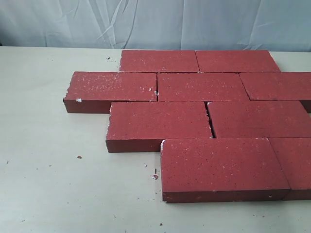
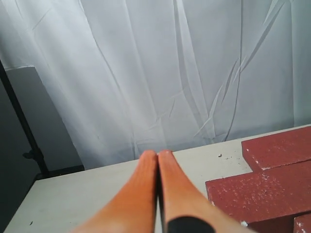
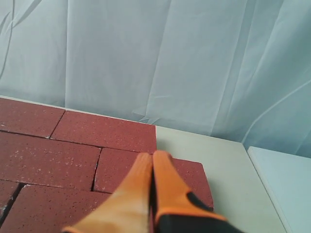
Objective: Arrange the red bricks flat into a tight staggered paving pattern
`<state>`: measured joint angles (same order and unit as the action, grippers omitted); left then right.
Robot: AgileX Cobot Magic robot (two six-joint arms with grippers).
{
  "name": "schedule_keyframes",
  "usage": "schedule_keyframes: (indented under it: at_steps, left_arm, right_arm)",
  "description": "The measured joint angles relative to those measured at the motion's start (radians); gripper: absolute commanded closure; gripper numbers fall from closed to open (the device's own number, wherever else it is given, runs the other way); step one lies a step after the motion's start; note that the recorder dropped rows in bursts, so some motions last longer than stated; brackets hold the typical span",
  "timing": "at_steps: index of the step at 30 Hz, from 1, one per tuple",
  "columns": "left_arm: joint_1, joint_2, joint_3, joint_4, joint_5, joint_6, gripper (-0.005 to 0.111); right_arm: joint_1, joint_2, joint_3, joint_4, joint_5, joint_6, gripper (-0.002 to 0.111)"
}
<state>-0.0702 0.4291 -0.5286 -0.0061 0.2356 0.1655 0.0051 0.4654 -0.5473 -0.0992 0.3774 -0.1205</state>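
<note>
Nine red bricks (image 1: 199, 87) lie flat on the pale counter (image 1: 48, 170), filling the centre and right of the exterior frame in four staggered rows. The back row, at upper centre, has two bricks end to end. The second row has three: its leftmost brick (image 1: 114, 86) juts out toward the left of the frame and its rightmost is cut by the right edge. The third row has two. The front row, at lower right, also has two, the front brick (image 1: 221, 162) whole and its neighbour cut by the right edge. Each row is offset sideways against the next, so the joints do not line up. Most joints are tight, but a thin, jagged dark gap (image 1: 210, 119) shows between the two bricks of the third row. The faces are rough and white-speckled, with whitish chips along some edges. Small red and white crumbs (image 1: 154, 176) lie scattered on the counter just left of the front brick. A creased white curtain (image 1: 146, 24) hangs behind the counter across the top of the frame.

In the left wrist view the left tool (image 2: 158, 156) has its two orange fingers (image 2: 141, 194) pressed together with nothing between them, above bare counter beside the edge of the paving. In the right wrist view the right tool (image 3: 152, 156) is likewise fully closed and empty, its orange fingers meeting over a brick at the outer edge of the pattern; the tips are well clear of that brick
</note>
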Motion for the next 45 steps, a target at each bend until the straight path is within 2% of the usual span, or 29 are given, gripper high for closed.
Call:
schedule_keyframes:
  at_steps: [7,15,20,27,39,45]
  left_arm:
    - [0.0,-0.038,0.026,0.047,-0.037,-0.052,0.107]
    - [0.0,-0.156,0.146,0.064,-0.095,-0.078,0.107]
    - [0.011,-0.212,0.231,0.064,-0.095,-0.121,0.107]
    - [0.068,-0.299,0.349,0.064,-0.095,-0.166,0.107]
    - [0.078,-0.403,0.506,0.055,-0.095,-0.166,0.107]
    - [0.078,-0.422,0.524,0.055,-0.08,-0.166,0.107]
  right_arm:
    - [0.0,0.0,0.0,0.0,0.0,0.002,0.109]
    - [0.0,0.0,0.0,0.0,0.0,0.004,0.109]
    - [0.0,0.0,0.0,0.0,0.0,0.004,0.109]
    - [0.0,0.0,0.0,0.0,0.0,0.004,0.109]
    - [0.0,0.0,0.0,0.0,0.0,0.004,0.109]
    - [0.0,0.0,0.0,0.0,0.0,0.004,0.109]
